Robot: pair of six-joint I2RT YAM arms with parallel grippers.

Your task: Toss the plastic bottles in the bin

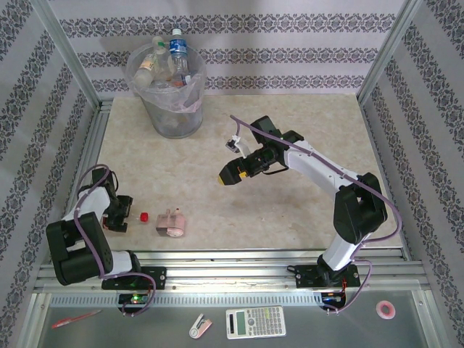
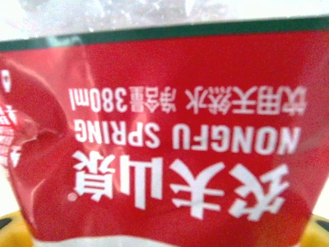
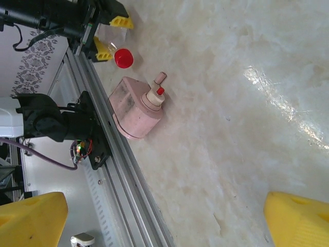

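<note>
The red-labelled Nongfu Spring bottle [image 2: 169,128] lies on its side at the near-left of the table [image 1: 304,217], red cap [image 1: 143,216] toward the pink pump container [image 3: 134,109] just beside it. My left gripper [image 3: 112,36] straddles its body, a finger each side, the natural hold on a lying bottle; I cannot tell whether they bite. The near rail [image 1: 239,257] runs close, so I judge straight up the safest exit. The right gripper [image 1: 225,177] hangs spread wide mid-table, off the lane to the heaped bin [image 1: 170,119] far left.
</note>
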